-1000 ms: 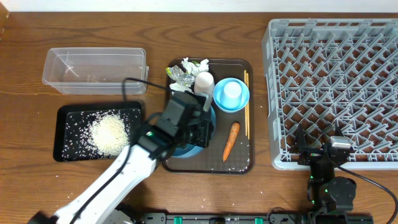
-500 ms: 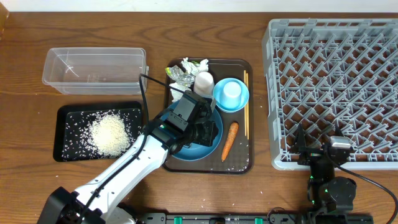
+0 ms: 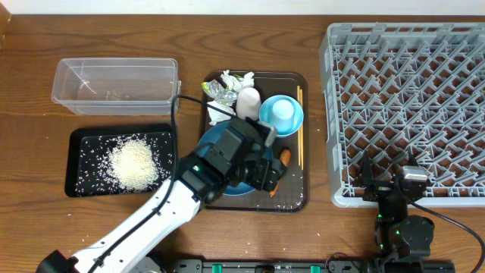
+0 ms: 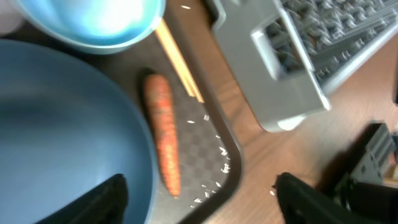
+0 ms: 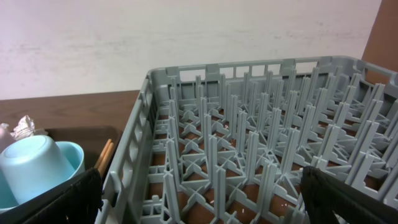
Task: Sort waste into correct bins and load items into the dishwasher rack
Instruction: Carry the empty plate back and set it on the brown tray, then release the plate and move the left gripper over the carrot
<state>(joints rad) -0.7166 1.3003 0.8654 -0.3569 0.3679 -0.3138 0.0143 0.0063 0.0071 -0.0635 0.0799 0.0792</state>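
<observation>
My left gripper [image 3: 264,173] hangs open over the brown serving tray [image 3: 294,199]. In its wrist view the left gripper [image 4: 199,200] straddles the dark-blue dish's [image 4: 62,124] rim and the tip of the orange carrot [image 4: 163,140], gripping neither. The dish [image 3: 216,139] is still above the tray, half hidden by the arm. A light-blue bowl [image 3: 282,115] holds a light-blue cup [image 5: 34,165]. Chopsticks [image 3: 300,129], a white cup [image 3: 248,98], a silvery wrapper [image 3: 222,92] and tissue [image 3: 232,77] share the tray. My right gripper [image 5: 202,199] stands open at the grey rack's [image 3: 409,106] near edge.
A clear tub [image 3: 115,85] sits at the back left. In front of it the black tray [image 3: 79,182] carries a pile of rice [image 3: 136,163]. A few rice grains [image 4: 211,186] lie on the brown tray near the carrot.
My left gripper has opened and let go of the dark-blue dish above the brown tray. The arm slid right toward the carrot. The right arm is still.
</observation>
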